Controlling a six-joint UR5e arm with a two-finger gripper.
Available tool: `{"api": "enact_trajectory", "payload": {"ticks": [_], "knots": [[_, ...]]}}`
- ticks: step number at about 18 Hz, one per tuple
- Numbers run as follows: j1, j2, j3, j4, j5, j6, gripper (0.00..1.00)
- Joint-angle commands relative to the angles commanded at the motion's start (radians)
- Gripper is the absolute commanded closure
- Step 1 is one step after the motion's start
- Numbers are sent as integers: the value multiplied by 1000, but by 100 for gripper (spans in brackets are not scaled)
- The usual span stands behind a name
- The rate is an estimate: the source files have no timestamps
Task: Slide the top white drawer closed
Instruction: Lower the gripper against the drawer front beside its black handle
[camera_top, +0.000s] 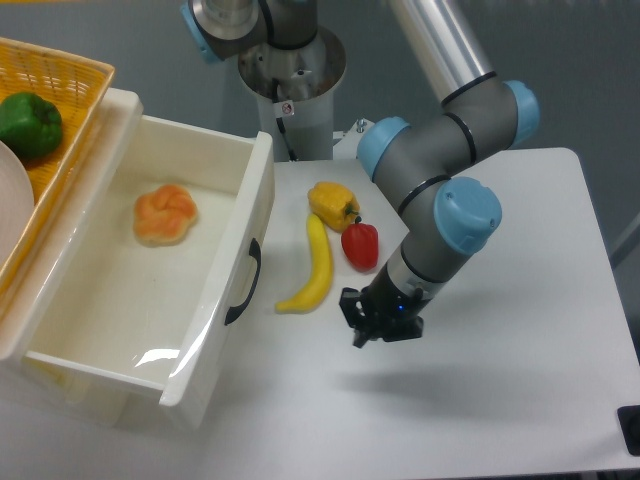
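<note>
The top white drawer (205, 345) stands pulled far out at the left, its flat front facing right with a black curved handle (245, 282). An orange bun-like item (165, 214) lies inside it. My gripper (368, 328) hangs low over the table, right of the drawer front and about a hand's width from the handle, touching nothing. It shows as a dark mass pointing down and left, so I cannot make out the gap between its fingers.
A banana (313, 268), a yellow pepper (333, 204) and a red pepper (360, 245) lie on the white table (520, 350) between drawer front and gripper. A yellow wicker basket (70, 90) holding a green pepper (28, 123) sits on the cabinet top, far left.
</note>
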Motion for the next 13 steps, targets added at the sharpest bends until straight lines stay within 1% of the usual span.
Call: {"api": "enact_trajectory", "payload": {"ticks": [2, 4, 7, 13], "knots": [[-14, 12, -9, -26, -22, -3, 100], [-15, 44, -8, -63, -51, -17, 100], [-17, 63, -6, -68, -92, -43, 100], [-41, 72, -8, -77, -92, -55, 100]]}}
